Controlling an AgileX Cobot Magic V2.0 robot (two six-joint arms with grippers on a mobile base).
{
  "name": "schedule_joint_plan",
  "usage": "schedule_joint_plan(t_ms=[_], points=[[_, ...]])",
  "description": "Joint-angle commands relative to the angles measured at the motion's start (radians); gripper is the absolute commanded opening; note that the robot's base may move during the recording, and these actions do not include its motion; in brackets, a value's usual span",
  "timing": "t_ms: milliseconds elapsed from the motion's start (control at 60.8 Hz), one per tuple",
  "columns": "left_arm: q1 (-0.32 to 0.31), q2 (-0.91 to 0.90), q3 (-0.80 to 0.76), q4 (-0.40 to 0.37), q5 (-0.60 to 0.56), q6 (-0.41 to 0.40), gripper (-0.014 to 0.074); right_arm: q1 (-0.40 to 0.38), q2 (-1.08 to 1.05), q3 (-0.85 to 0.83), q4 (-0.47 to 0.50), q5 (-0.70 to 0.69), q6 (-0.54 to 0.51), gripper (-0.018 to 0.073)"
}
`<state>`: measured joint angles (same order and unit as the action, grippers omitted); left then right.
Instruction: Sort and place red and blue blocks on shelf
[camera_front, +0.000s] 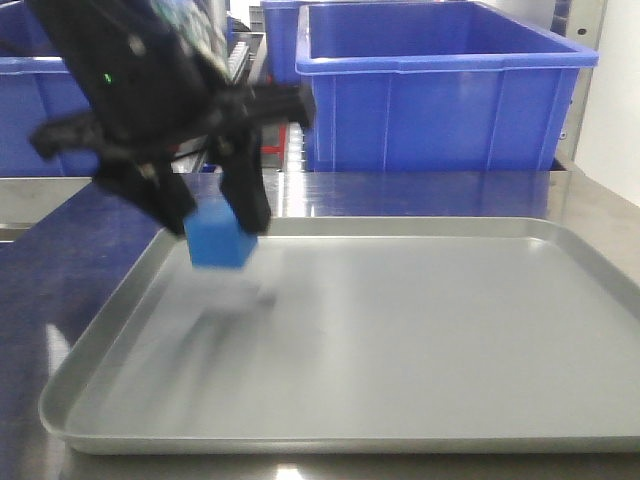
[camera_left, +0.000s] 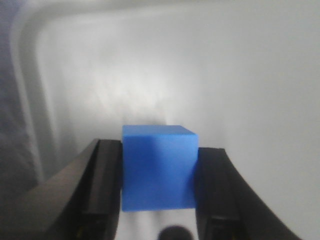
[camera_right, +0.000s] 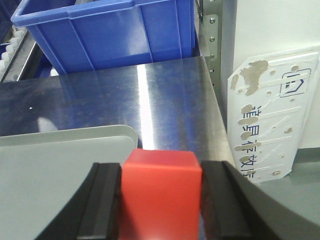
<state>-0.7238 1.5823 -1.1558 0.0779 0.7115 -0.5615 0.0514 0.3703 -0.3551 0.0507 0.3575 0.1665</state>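
Note:
My left gripper (camera_front: 220, 232) is shut on the blue block (camera_front: 220, 243) and holds it just above the left part of the grey tray (camera_front: 560, 235). In the left wrist view the blue block (camera_left: 159, 170) sits squarely between the black fingers (camera_left: 102, 185), with the tray floor behind it. In the right wrist view my right gripper (camera_right: 161, 167) is shut on the red block (camera_right: 161, 195), beside the tray's far right corner (camera_right: 75, 145) and over the steel surface. The shelf's white roller tracks (camera_right: 9, 52) show at the far left. The right gripper is out of the front view.
Large blue bins (camera_front: 440, 90) (camera_front: 30, 110) stand behind the tray; one bin (camera_right: 110, 35) also fills the top of the right wrist view. A steel upright (camera_right: 212, 45) and a white lettered panel (camera_right: 272, 125) stand at the right.

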Motion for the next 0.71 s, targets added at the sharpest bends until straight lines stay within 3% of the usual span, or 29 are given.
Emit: schedule_joint_plan(t_ms=[0, 362, 691], points=[[0.004, -0.101, -0.031, 0.059, -0.046, -0.002, 0.0122, -0.004, 0.003, -0.027, -0.009, -0.087, -0.001, 0.0067], [0.148, -0.335, 0.015, 0.152, -0.060, -0.002, 0.0123, -0.004, 0.003, -0.027, -0.009, -0.087, -0.001, 0.0067], [0.322, -0.626, 0.255, 0.156, -0.161, -0.002, 0.0123, -0.004, 0.003, -0.027, -0.009, -0.087, -0.001, 0.0067]])
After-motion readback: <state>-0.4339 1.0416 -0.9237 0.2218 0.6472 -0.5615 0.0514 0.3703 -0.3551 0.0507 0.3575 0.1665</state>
